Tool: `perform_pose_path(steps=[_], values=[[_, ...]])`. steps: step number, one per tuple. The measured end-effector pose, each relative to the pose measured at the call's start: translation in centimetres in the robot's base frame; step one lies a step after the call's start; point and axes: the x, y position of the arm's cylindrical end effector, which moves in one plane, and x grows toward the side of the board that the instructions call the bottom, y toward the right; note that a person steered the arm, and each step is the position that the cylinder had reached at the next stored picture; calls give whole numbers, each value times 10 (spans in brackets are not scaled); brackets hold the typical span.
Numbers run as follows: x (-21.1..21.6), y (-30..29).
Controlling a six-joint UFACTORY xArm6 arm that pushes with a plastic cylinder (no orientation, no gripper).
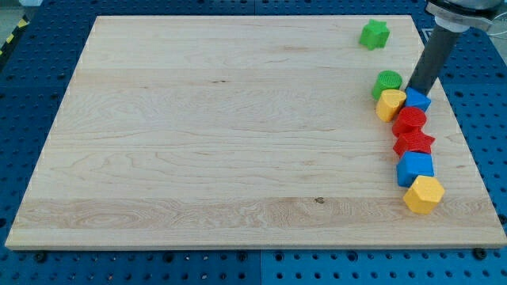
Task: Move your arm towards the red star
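The red star (414,143) lies near the board's right edge, in a column of blocks. Above it is a red round block (410,120), and above that a small blue block (417,99). Below the star are a blue cube (415,168) and a yellow hexagon (424,194). My tip (413,89) rests at the top of the column, touching the upper edge of the small blue block, about two blocks above the red star. A yellow block (390,104) and a green round block (387,81) sit just left of my tip.
A green star (374,34) lies alone near the board's top right. The wooden board (198,134) sits on a blue perforated table; its right edge runs close beside the block column.
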Motion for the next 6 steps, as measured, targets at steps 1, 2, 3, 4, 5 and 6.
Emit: perform_pose_path(steps=[1,2,3,4,5,6], values=[[16,15],[32,30],[46,35],[60,33],[73,25],[80,17]])
